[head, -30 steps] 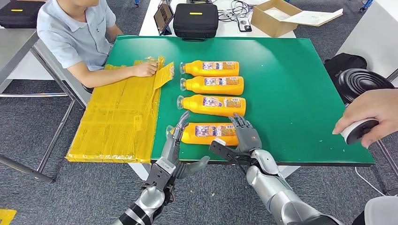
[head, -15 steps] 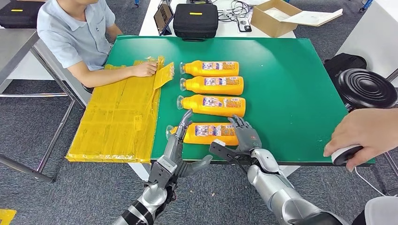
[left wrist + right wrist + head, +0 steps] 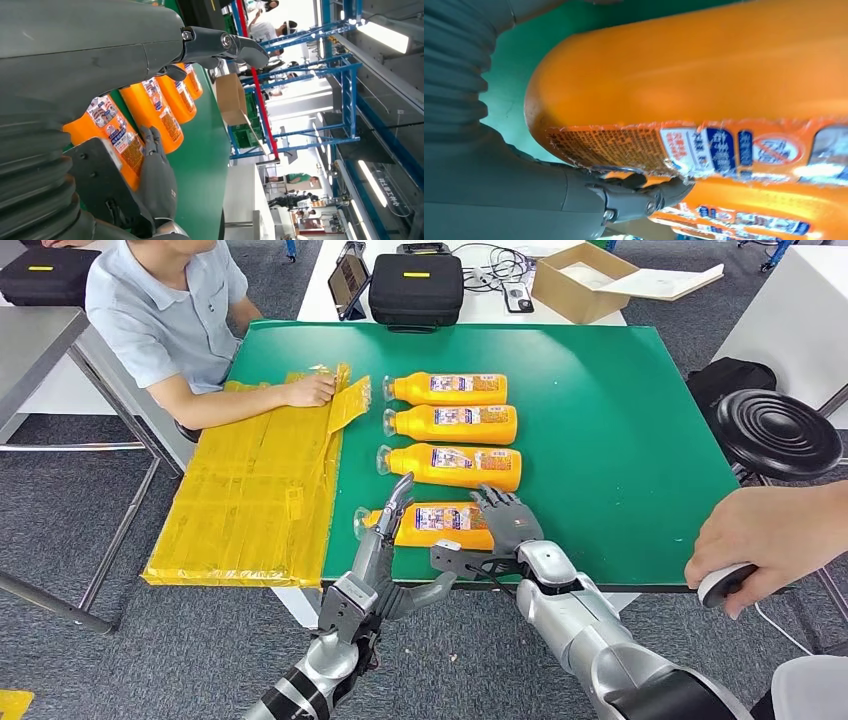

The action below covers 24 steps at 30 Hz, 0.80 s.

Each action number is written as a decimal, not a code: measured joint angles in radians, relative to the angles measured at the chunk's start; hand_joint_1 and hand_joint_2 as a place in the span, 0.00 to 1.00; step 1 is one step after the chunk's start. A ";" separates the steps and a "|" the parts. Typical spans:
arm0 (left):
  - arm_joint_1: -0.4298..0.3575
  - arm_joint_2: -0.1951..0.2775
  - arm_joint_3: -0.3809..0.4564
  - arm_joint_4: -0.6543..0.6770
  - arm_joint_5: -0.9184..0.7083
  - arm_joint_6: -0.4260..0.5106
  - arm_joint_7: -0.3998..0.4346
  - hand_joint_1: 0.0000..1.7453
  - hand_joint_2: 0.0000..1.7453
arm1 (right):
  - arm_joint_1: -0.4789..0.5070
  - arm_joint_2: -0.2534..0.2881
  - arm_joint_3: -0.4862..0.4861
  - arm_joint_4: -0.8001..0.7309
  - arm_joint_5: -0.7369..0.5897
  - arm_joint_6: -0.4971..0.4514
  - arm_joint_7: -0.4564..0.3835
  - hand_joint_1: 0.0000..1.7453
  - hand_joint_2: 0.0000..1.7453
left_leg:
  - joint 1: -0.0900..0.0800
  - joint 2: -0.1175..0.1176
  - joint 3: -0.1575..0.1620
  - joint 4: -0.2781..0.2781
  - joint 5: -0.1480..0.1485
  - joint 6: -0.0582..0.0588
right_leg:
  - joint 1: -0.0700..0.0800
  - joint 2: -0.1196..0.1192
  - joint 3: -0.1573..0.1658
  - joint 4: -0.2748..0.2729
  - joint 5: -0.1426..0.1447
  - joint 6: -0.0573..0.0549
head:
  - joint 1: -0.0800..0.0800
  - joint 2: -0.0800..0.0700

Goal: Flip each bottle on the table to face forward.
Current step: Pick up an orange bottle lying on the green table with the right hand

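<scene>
Head view shows four orange plastic bottles with printed labels lying on their sides in a column on the green table top (image 3: 620,420), long axes running across the robot's front, clear caps toward its left. The nearest orange bottle (image 3: 440,523) lies close to the table's near edge, between the two hands. The left hand (image 3: 385,530) stands at its cap end, fingers straight and apart, reaching up beside the neck with nothing clasped. The right hand (image 3: 505,525) rests over the bottle's base end, fingers spread across the top, thumb below toward the edge; in the right wrist view the bottle (image 3: 704,85) sits right against the palm, a fingertip under the label, so it seems to be cupping it, though a firm clasp is hard to confirm. The right hand is the nearer; a roll about that long axis looks like the coming move. A person's forearm rests on yellow sheeting (image 3: 260,490) on the table's left part.
</scene>
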 joint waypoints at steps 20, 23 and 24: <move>-0.002 0.000 -0.008 0.002 0.014 0.004 -0.003 0.00 1.00 | -0.006 0.004 0.026 0.015 -0.021 0.016 -0.027 1.00 1.00 | 0.000 0.000 0.002 0.000 0.000 0.000 | 0.000 0.000 0.002 0.000 0.000 0.000 | 0.000 0.000; -0.002 0.000 -0.008 0.002 0.014 0.010 -0.003 0.00 1.00 | -0.005 0.000 0.025 0.015 -0.038 0.017 -0.029 1.00 1.00 | 0.000 0.000 0.003 0.000 0.000 0.000 | 0.000 0.000 0.002 0.000 0.000 0.000 | 0.000 0.000; -0.002 0.000 -0.008 0.002 0.014 0.013 -0.003 0.00 1.00 | -0.004 -0.001 0.023 0.015 -0.048 0.016 -0.032 1.00 1.00 | 0.000 0.000 0.002 0.000 0.000 0.000 | 0.000 0.000 0.002 0.000 0.000 0.000 | 0.000 0.000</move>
